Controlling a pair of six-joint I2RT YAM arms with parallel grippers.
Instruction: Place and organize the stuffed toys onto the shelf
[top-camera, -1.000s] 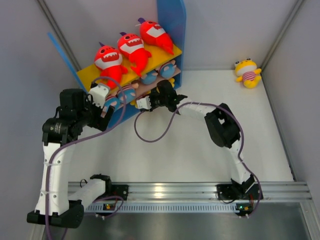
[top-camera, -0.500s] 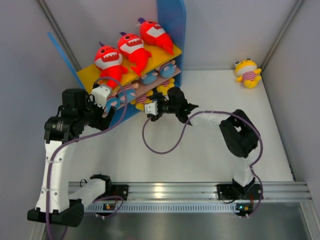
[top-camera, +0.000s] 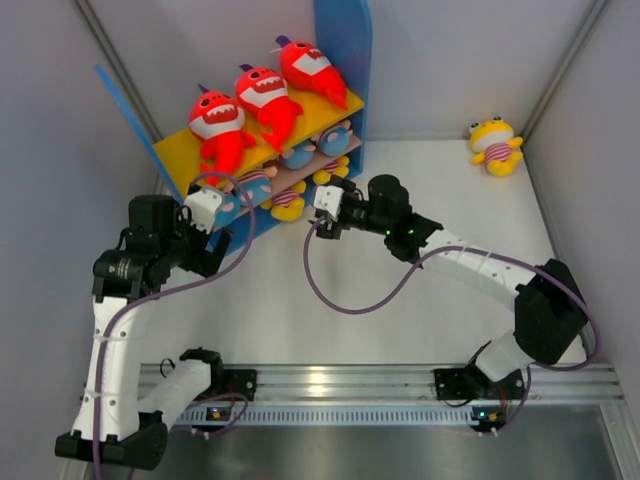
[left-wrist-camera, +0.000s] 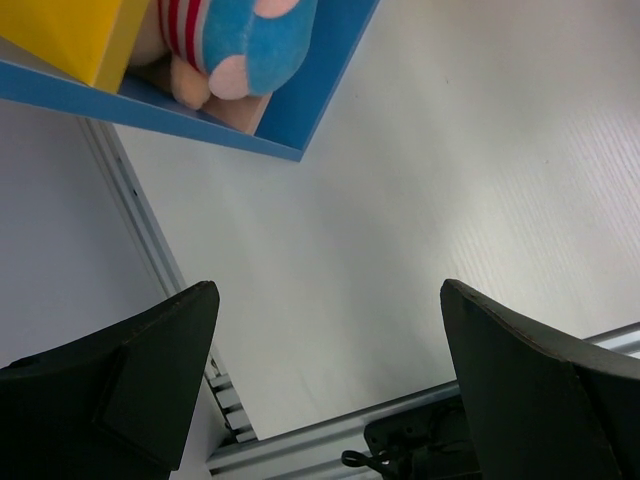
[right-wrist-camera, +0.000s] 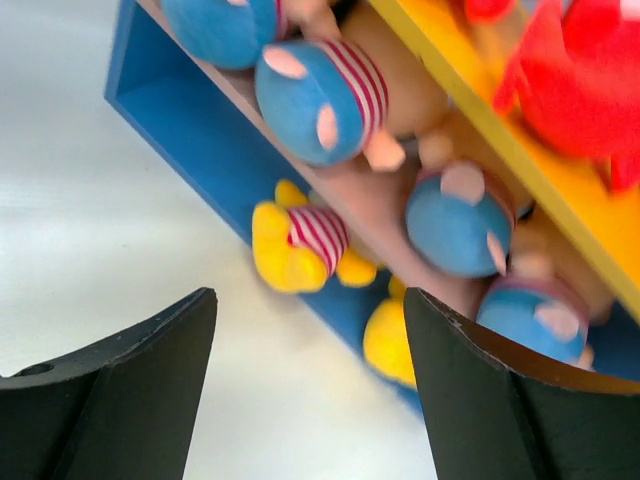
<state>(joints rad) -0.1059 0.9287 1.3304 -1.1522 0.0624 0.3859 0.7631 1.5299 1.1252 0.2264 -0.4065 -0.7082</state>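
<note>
So the small three-tier shelf with blue sides and a yellow top board (top-camera: 345, 40) has three red plush sharks (top-camera: 262, 95) on top and the blue-and-pink striped-shirt dolls (right-wrist-camera: 320, 100) on the lower board. There look to be two yellow striped-shirt dolls (right-wrist-camera: 295, 245) at the blue base, but it's hard to count. One lone yellow plush doll (top-camera: 496, 146) sits on the white table (top-camera: 400, 320), well off to the right. The right gripper (right-wrist-camera: 308, 297) is just in front of the shelf, jaws spread and empty. The left gripper (left-wrist-camera: 328, 290) is wide apart too, holding nothing.

White tabletop (top-camera: 400, 300), grey walls (top-camera: 470, 60) (panels, perhaps), aluminium rail (top-camera: 340, 382) near edge.
</note>
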